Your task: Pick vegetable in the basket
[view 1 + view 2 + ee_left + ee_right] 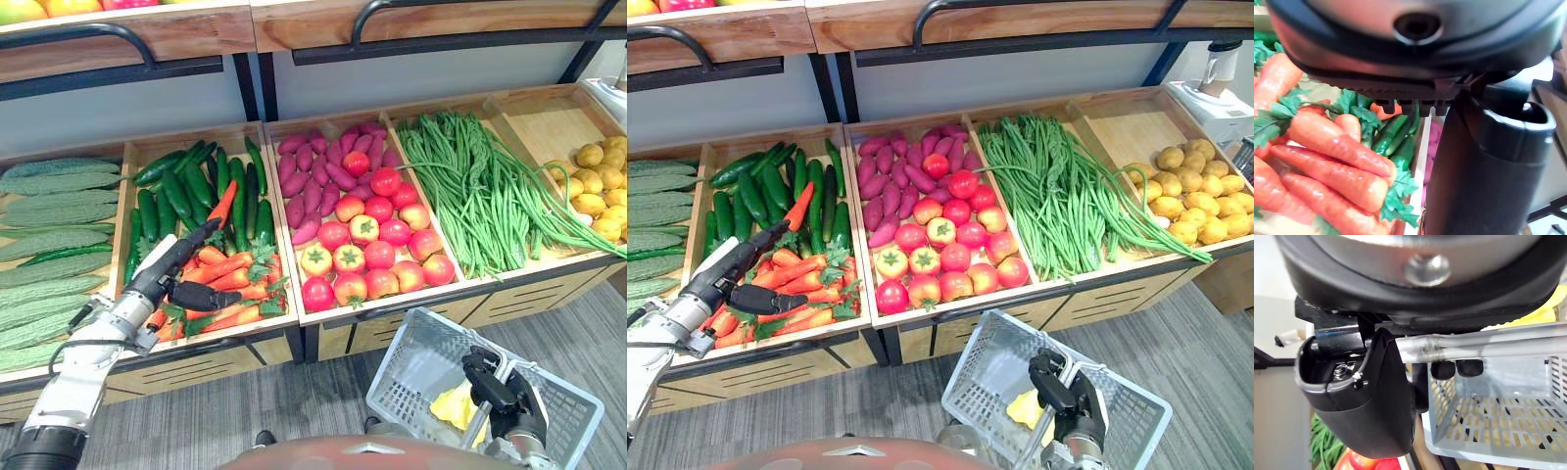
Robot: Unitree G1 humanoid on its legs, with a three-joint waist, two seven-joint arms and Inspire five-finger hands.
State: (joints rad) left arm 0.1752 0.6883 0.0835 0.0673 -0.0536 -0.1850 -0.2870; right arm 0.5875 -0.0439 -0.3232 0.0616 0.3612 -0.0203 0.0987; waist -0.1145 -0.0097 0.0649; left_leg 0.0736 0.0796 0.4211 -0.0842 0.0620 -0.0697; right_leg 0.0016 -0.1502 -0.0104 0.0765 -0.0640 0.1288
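Note:
Orange carrots (pixel 230 269) with green tops fill the front of a wooden bin, seen close up as carrots (pixel 1337 147) in the left wrist view. My left hand (pixel 176 262) hovers just over them, open, with straight fingers pointing toward the cucumbers and the thumb (pixel 1484 171) out to the side. One carrot (pixel 223 201) leans up against the cucumbers beyond the fingertips. Low at the right, my right hand (pixel 500 392) is shut on the clear handle (pixel 1488 345) of a grey slotted basket (pixel 411 362). Something yellow (pixel 453 406) lies in the basket.
The stand holds bins side by side: bitter gourds (pixel 49 245), cucumbers (pixel 191 191), purple sweet potatoes (pixel 318 166), tomatoes (pixel 372 245), long beans (pixel 470 186) and yellow potatoes (pixel 598 186). A wooden shelf (pixel 196 34) overhangs the back. Grey floor lies below the stand's front edge.

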